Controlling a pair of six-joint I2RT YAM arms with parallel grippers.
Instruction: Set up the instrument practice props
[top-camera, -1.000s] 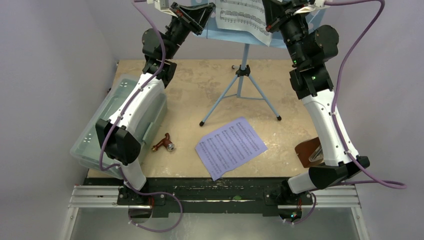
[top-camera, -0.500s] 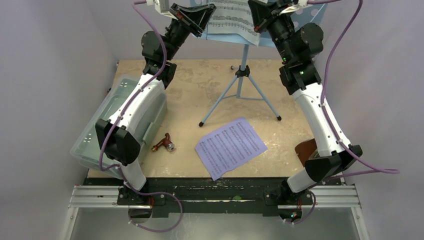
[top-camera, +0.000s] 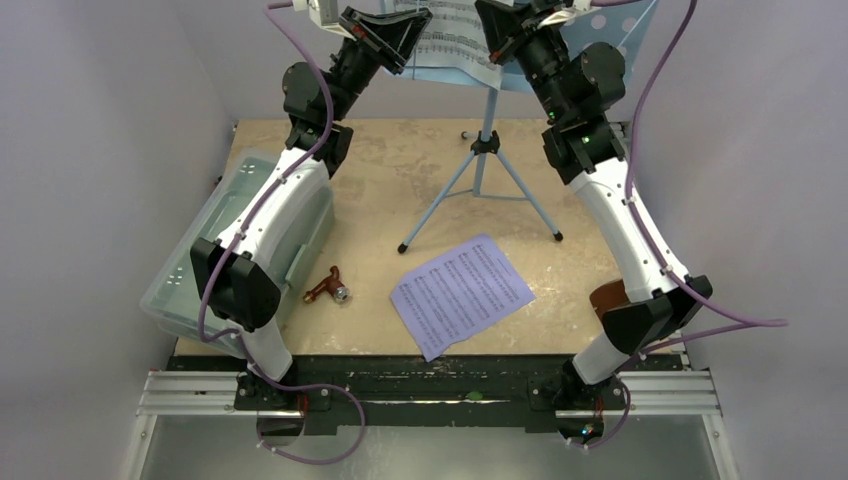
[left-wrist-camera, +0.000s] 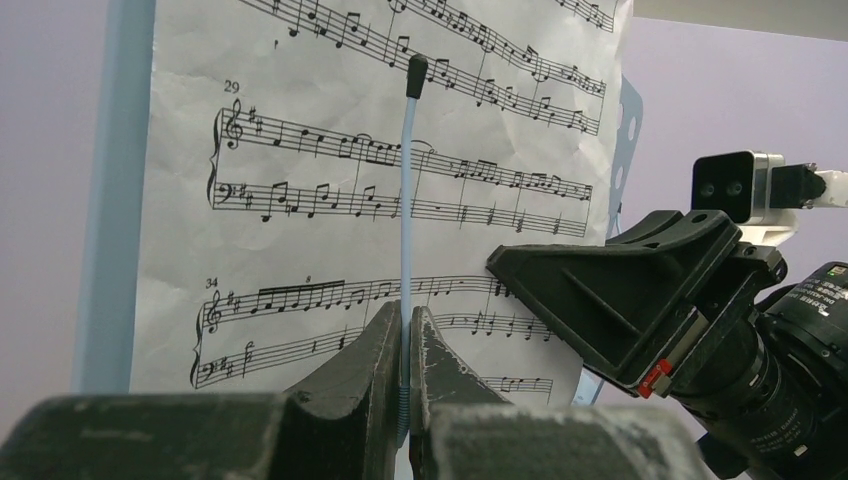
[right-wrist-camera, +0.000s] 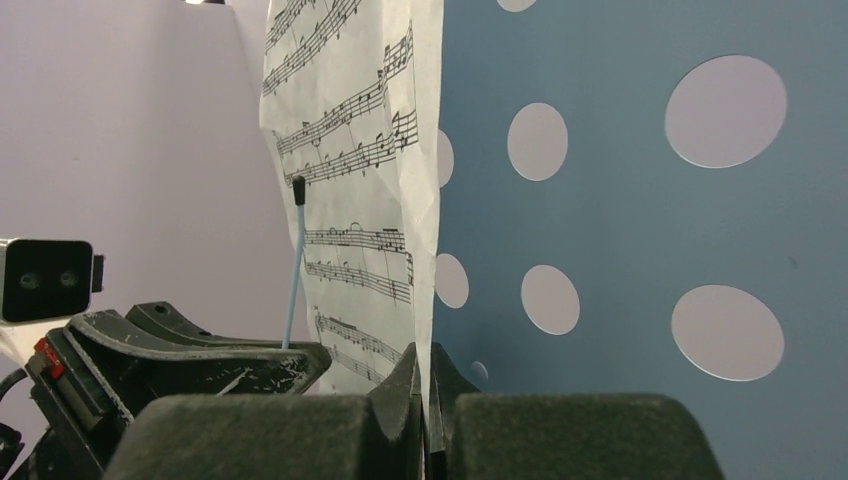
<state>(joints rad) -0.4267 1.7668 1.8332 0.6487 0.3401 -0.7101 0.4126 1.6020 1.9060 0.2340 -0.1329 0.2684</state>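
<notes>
The right gripper (right-wrist-camera: 425, 372) has swung left along the music stand (right-wrist-camera: 620, 220), pinching the edge of the white page (right-wrist-camera: 360, 150) that hangs before its perforated face, while the left gripper (left-wrist-camera: 405, 335) clamps the stand's thin retainer wire (left-wrist-camera: 408, 200), and the lilac page (top-camera: 460, 292) lies flat on the desk (top-camera: 400, 170) below.

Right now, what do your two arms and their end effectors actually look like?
The left arm and right arm have white shells between chunky black joints, each trailing a purple cable. Small green lights glow on the right one. The left end effector and right end effector have scuffed dark-grey fingers; a red tab marks the right's.
</notes>
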